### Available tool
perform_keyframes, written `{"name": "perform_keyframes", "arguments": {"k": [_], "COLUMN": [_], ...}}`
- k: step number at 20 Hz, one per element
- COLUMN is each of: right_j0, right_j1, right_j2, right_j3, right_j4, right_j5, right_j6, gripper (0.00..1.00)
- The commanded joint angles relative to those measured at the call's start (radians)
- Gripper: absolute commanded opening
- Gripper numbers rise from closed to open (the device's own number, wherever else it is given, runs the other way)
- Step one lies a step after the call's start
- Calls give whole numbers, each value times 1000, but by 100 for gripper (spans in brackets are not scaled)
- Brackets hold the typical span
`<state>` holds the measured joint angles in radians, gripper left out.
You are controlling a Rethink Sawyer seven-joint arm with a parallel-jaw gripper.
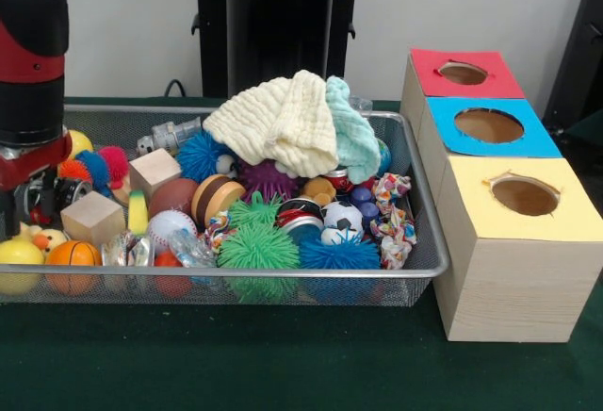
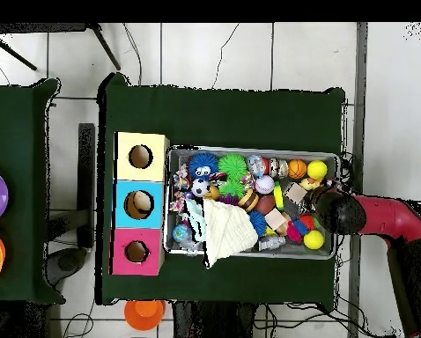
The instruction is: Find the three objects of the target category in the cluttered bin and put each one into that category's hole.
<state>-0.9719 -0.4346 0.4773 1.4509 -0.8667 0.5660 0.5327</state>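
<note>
The wire mesh bin [image 1: 283, 272] is full of mixed toys; it also shows in the overhead view [image 2: 249, 151]. My gripper [image 1: 42, 199] hangs low over the bin's left end in the front view, which is the right end in the overhead view [image 2: 324, 207]. Its lower part is hidden among the clutter. A small pale yellow toy with orange, probably the duckling [image 1: 40, 238], lies just below it beside an orange ball [image 1: 73, 254]. I see an orange black-striped toy. The red-surround hole [image 1: 463, 73] is the farthest on the wooden box [image 1: 509, 288] and shows in the overhead view too [image 2: 136, 252].
A pale yellow cloth [image 1: 278, 119] and a mint cloth [image 1: 353, 133] are heaped at the bin's back. Green [image 1: 259, 246] and blue [image 1: 339, 253] spiky balls, wooden cubes [image 1: 92, 217] and yellow balls [image 1: 19, 255] fill the bin. The blue-surround hole [image 1: 488, 125] and the yellow-surround hole [image 1: 524, 196] sit nearer.
</note>
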Motion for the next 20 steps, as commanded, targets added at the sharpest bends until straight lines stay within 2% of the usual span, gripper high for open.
{"name": "perform_keyframes", "arguments": {"k": [1,2,4,9,15,20], "right_j0": [-57,-103,-107,-116,-73,-10], "right_j1": [78,58,52,57,63,129], "right_j2": [93,135,153,162,137,126], "right_j3": [-20,45,10,4,-27,-155], "right_j4": [-8,-78,33,14,-19,-7], "right_j5": [-8,-208,-63,-56,-49,22], "right_j6": [-147,-107,-101,-99,-59,-63], "gripper": [100,100,100,100,100,100]}}
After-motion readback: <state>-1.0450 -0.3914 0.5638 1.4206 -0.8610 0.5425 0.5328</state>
